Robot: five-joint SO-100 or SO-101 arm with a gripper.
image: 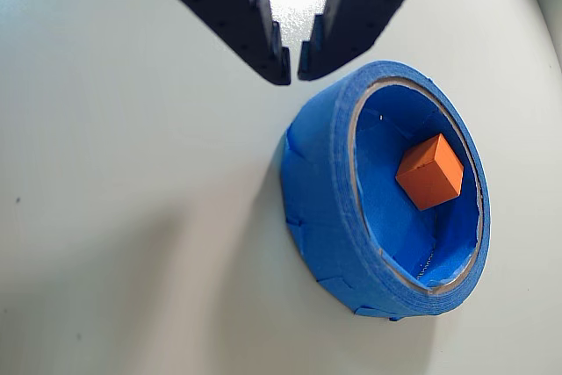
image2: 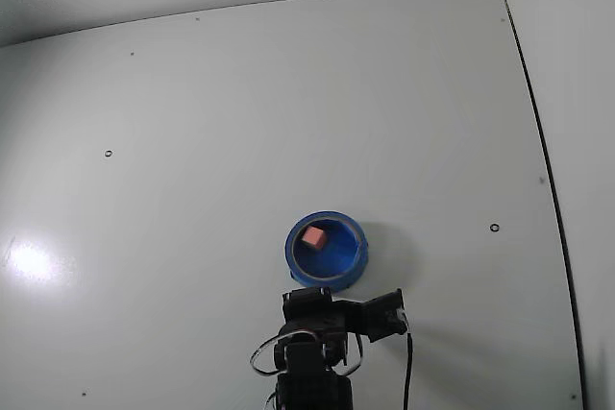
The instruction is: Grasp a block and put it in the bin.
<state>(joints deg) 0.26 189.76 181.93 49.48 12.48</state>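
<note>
The bin [image: 329,208] is a round bright blue container with a thick rim, standing on the white table right of centre in the wrist view. The block [image: 429,171], a small cube that looks orange here, lies inside it on the bin's floor. My gripper [image: 292,72] reaches in from the top edge, just above and left of the bin's rim. Its dark jaws are almost together at the tips and hold nothing. In the fixed view the bin [image2: 354,258] sits low in the middle with the pinkish block [image2: 314,236] inside, and the arm [image2: 317,333] is right below it.
The white table [image2: 288,122] spreads wide around the bin, with a few small dark screw holes [image2: 494,228]. A wall edge runs down the right side of the fixed view. A black cable [image2: 407,372] hangs beside the arm's base.
</note>
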